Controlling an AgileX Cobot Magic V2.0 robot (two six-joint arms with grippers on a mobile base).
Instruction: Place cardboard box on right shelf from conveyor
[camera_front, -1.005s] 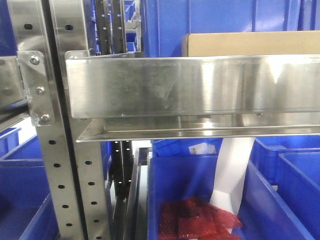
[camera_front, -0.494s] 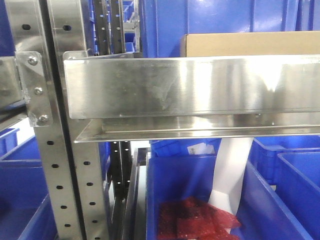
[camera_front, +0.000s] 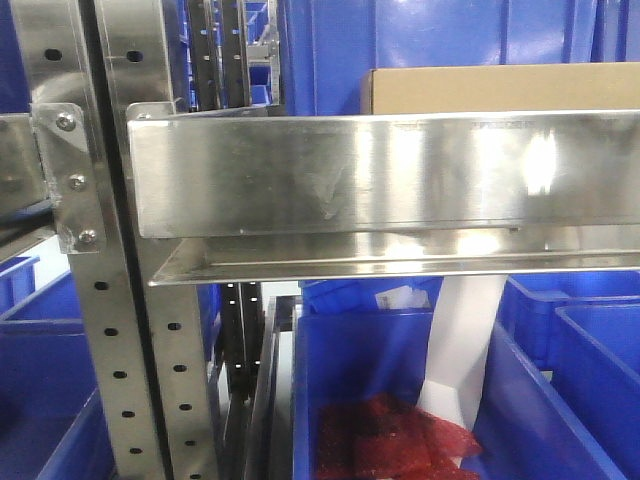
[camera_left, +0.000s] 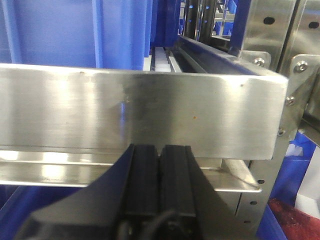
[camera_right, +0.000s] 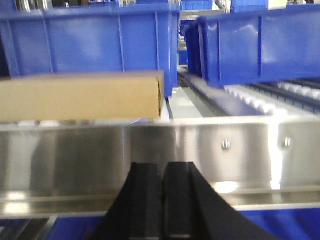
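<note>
The tan cardboard box (camera_front: 505, 89) lies on the right shelf (camera_front: 380, 170), behind its shiny steel front lip; the lip hides its lower part. In the right wrist view the cardboard box (camera_right: 80, 95) lies at the left behind the shelf lip (camera_right: 200, 150). My right gripper (camera_right: 162, 167) is shut and empty, in front of and below the lip. My left gripper (camera_left: 159, 149) is shut with nothing in it, in front of the steel lip (camera_left: 140, 110) near its right end. The conveyor is behind the lip.
Blue plastic bins (camera_front: 430, 40) stand behind the box, and more blue bins (camera_front: 400, 400) sit below the shelf, one holding red bubble-wrap packets (camera_front: 390, 440). A perforated steel upright (camera_front: 110, 300) with a bolted bracket (camera_front: 65, 180) stands at the left. Rollers (camera_right: 270, 97) run behind the lip.
The view has shifted slightly, so the shelf sits a little further left than a second ago. The box stays where it is on the shelf.
</note>
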